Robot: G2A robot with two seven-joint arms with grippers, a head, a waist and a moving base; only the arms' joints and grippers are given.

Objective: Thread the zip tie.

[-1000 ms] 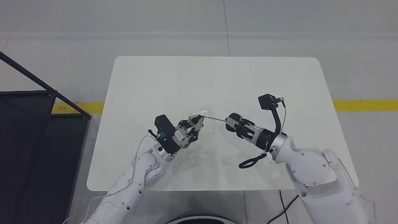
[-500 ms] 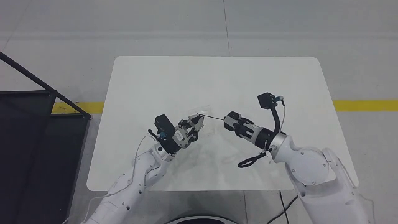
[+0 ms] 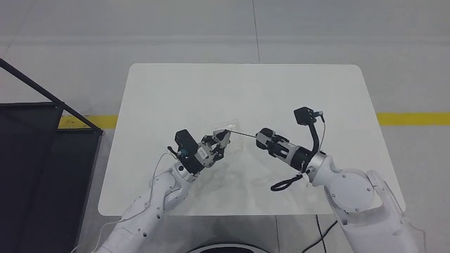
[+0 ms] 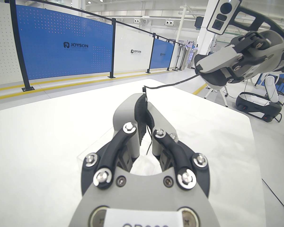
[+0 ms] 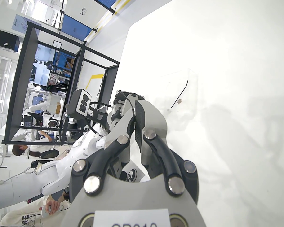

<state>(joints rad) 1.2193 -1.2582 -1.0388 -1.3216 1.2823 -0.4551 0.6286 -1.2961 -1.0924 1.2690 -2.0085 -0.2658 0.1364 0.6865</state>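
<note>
A thin black zip tie (image 3: 242, 135) spans the gap between my two grippers above the middle of the white table (image 3: 169, 91). My left gripper (image 4: 144, 106) is shut on the zip tie (image 4: 170, 85) just below its small square head, which sticks up past the fingertips. The strap runs from there to my right gripper (image 4: 200, 71), which is shut on its other end. In the top view the left gripper (image 3: 222, 139) and right gripper (image 3: 261, 138) face each other a short way apart. My right gripper (image 5: 134, 115) pinches the strap (image 5: 130, 106) between its pads.
A clear plastic tray (image 5: 191, 81) lies on the table under the left gripper, with another black zip tie (image 5: 181, 93) in it. A black cable loop (image 3: 285, 180) lies beside the right arm. A dark frame (image 3: 35, 154) stands off the table's left edge.
The right arm has drifted very slightly away from the left gripper. The left arm and the zip tie hold as before.
</note>
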